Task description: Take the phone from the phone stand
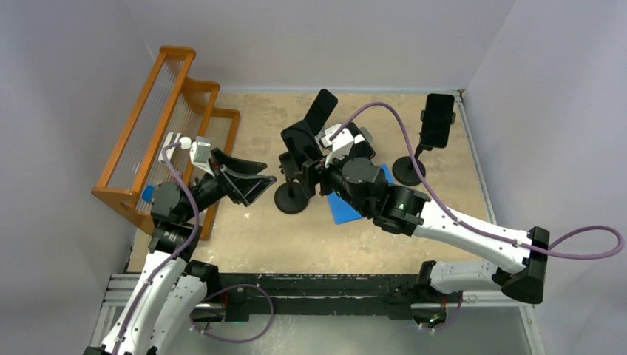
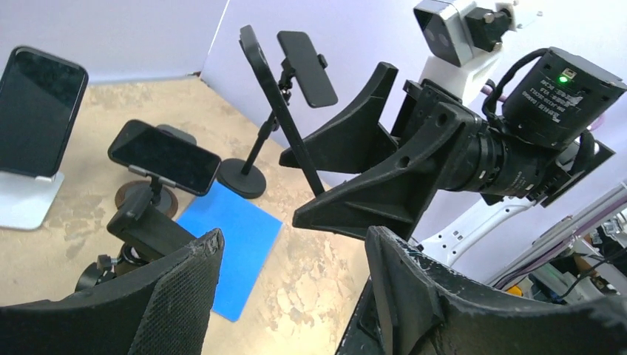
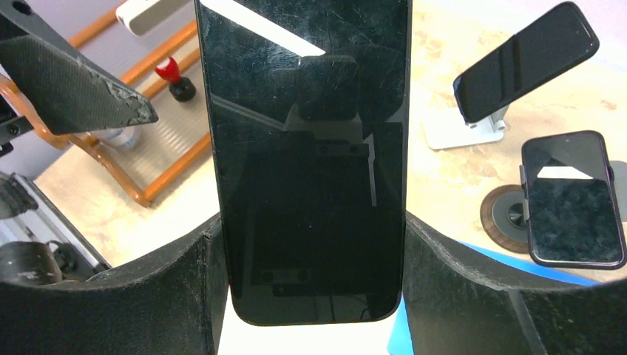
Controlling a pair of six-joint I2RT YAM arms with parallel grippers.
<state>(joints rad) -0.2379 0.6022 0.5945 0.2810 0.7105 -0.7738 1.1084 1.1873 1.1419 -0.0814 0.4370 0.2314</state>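
Phone: upright between the fingers of the right end effector, screen towards the wrist camera, raised above the tabletop.
Right end effector: grasping the phone by its long edges, one finger against each side.
Left end effector: released, fingers spread with nothing between them, near the right one.
Phone stand: black, low beside the left finger, apart from the held phone.
Blue mat: flat on the tabletop.
Second phone: leaning on a white stand.
Third phone: clamped on a round-based stand.
Wooden rack: along the tabletop's left edge.
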